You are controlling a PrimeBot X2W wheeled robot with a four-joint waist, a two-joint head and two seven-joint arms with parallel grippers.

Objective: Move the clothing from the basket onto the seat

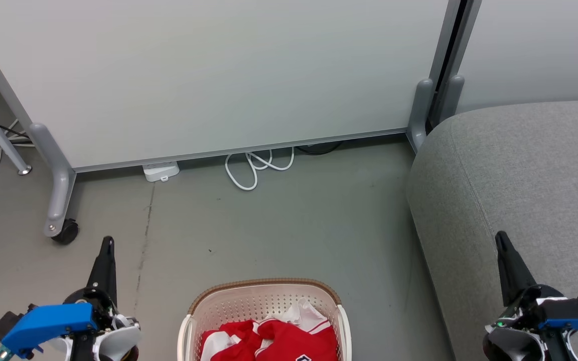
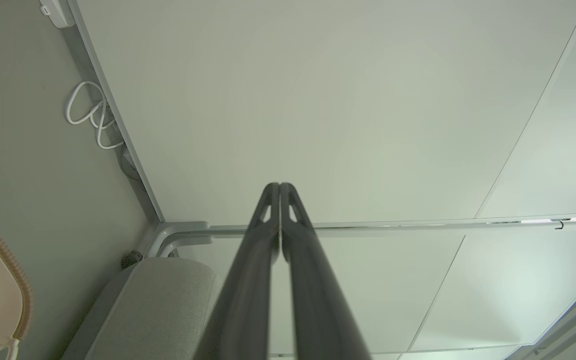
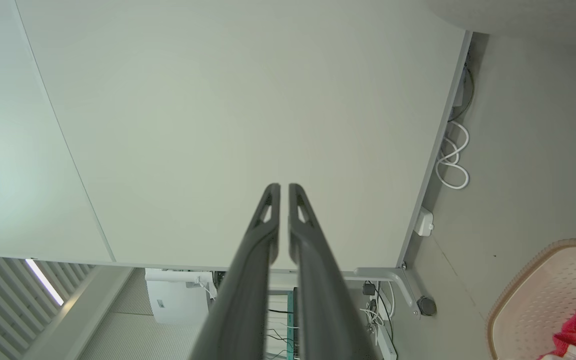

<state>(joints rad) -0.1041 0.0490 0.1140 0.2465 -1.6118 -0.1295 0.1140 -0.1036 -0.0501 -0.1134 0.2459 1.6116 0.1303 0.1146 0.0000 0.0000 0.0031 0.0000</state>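
Left gripper [image 1: 106,256], right gripper [image 1: 506,256]: fingers together, empty, lower corners. Red jerseys [image 1: 274,342] in laundry basket [image 1: 264,284], bottom centre. Grey sofa [image 1: 520,175], right, bare; your whole transfer remains.

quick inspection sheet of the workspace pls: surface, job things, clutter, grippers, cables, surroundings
surface: grey floor, a thin crack line on its left part
job's things: red clothing heaped in the basket; sofa at right, no clothing on the part in view
clutter: nothing seen
grippers: left gripper and right gripper shut, holding nothing, either side of the basket
cables: white cable looped under the panel; more at far left
surroundings: pale panel on a wheeled grey frame
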